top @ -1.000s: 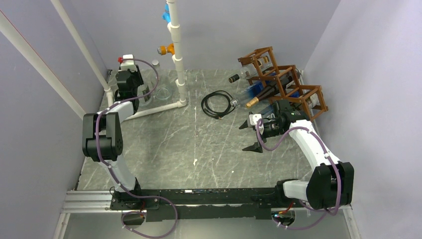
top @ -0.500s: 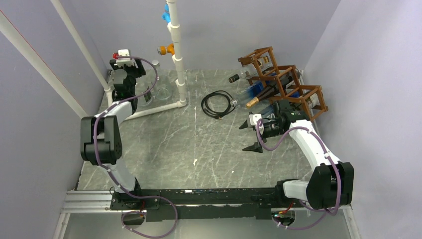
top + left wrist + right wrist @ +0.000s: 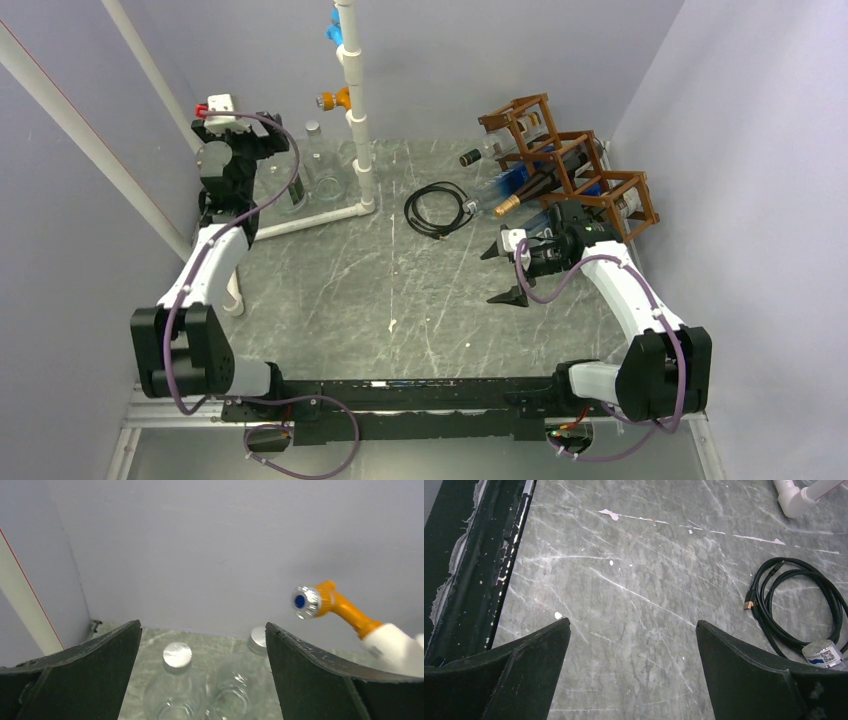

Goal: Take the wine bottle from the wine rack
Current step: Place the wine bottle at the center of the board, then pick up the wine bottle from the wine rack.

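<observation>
The wine rack (image 3: 565,165) sits at the far right of the grey marbled worktop (image 3: 340,290), and the wine bottle (image 3: 506,205) with the gold-foiled neck lies in one of its cells, neck pointing towards the middle. The right arm (image 3: 620,285) hangs just in front of the rack, its jaws wide apart over bare worktop, holding nothing. The left arm (image 3: 205,265) reaches to the far-left corner, jaws spread wide and empty above 2 clear capped bottles (image 3: 176,656). A black cable coil (image 3: 437,210) lies near the rack.

Black cable (image 3: 437,210) coiled on marble table (image 3: 350,290), near white pipe stand (image 3: 358,130).
</observation>
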